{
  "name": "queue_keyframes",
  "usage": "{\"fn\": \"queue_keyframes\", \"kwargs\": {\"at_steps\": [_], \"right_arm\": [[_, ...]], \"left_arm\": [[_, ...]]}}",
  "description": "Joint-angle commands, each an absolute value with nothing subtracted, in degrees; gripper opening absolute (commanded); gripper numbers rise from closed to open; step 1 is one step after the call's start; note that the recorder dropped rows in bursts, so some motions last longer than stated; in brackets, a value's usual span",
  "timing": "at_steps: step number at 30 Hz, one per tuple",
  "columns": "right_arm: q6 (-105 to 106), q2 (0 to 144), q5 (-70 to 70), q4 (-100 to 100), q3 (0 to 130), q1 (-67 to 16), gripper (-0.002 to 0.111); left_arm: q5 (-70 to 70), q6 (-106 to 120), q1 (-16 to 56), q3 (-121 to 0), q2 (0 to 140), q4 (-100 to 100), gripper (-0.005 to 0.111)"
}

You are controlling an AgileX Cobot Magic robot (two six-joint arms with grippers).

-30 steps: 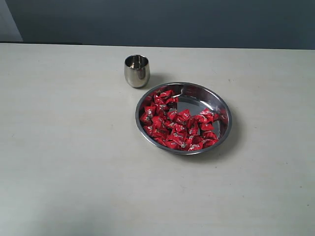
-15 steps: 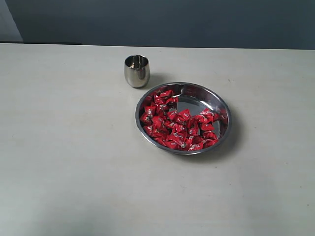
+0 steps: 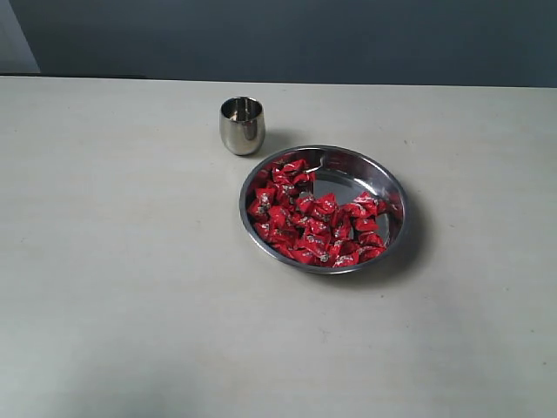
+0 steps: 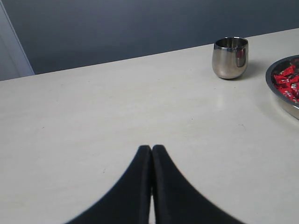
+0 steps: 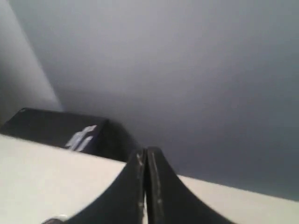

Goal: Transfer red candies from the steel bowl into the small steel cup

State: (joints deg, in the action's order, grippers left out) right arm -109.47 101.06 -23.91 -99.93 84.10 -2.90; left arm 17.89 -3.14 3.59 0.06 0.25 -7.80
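The steel bowl [image 3: 396, 196] sits right of the table's middle, with many red candies [image 3: 313, 222] heaped in its left and front half. The small steel cup [image 3: 242, 125] stands upright just behind the bowl's left rim. Neither arm shows in the exterior view. In the left wrist view my left gripper [image 4: 152, 148] is shut and empty over bare table, far from the cup [image 4: 230, 58] and the bowl's edge [image 4: 275, 88] with a few candies [image 4: 287, 81]. My right gripper [image 5: 145, 151] is shut and empty, raised and aimed at the wall.
The pale table [image 3: 130, 261] stretches wide on the left and front of the bowl. A grey wall [image 3: 305, 39] runs behind its far edge. A dark box [image 5: 60, 130] sits beyond the table edge in the right wrist view.
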Motion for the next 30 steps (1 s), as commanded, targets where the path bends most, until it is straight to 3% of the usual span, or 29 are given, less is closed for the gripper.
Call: {"fn": "queue_keyframes", "kwargs": {"at_steps": [1, 6, 8, 10, 13, 16, 23, 28, 30], "right_arm": [[-97.4, 104.8, 0.8, -99.9, 87.8, -3.4, 0.0], [-67.0, 105.1, 21.9, -86.2, 86.0, -3.5, 0.0], [-32.1, 107.5, 37.8, -57.2, 88.1, -3.4, 0.0], [-10.9, 110.0, 50.8, -34.8, 90.8, -3.2, 0.0], [4.7, 110.6, 51.3, 0.0, 92.2, -3.9, 0.0], [20.7, 111.6, 54.6, 20.9, 92.2, -6.0, 0.0], [27.4, 119.7, 58.7, 18.4, 92.2, -20.0, 0.001], [27.4, 122.6, 62.1, 16.3, 93.9, -22.7, 0.04], [27.1, 123.2, 62.5, 16.2, 94.7, -22.9, 0.048]], "left_arm": [[17.7, -3.5, 4.2, 0.0, 0.0, -7.8, 0.0], [17.7, -3.5, 4.2, 0.0, 0.0, -7.8, 0.0], [17.7, -3.5, 4.2, 0.0, 0.0, -7.8, 0.0], [17.7, -3.5, 4.2, 0.0, 0.0, -7.8, 0.0], [17.7, -3.5, 4.2, 0.0, 0.0, -7.8, 0.0], [17.7, -3.5, 4.2, 0.0, 0.0, -7.8, 0.0], [17.7, -3.5, 4.2, 0.0, 0.0, -7.8, 0.0], [17.7, -3.5, 4.2, 0.0, 0.0, -7.8, 0.0], [17.7, -3.5, 4.2, 0.0, 0.0, -7.8, 0.0]]}}
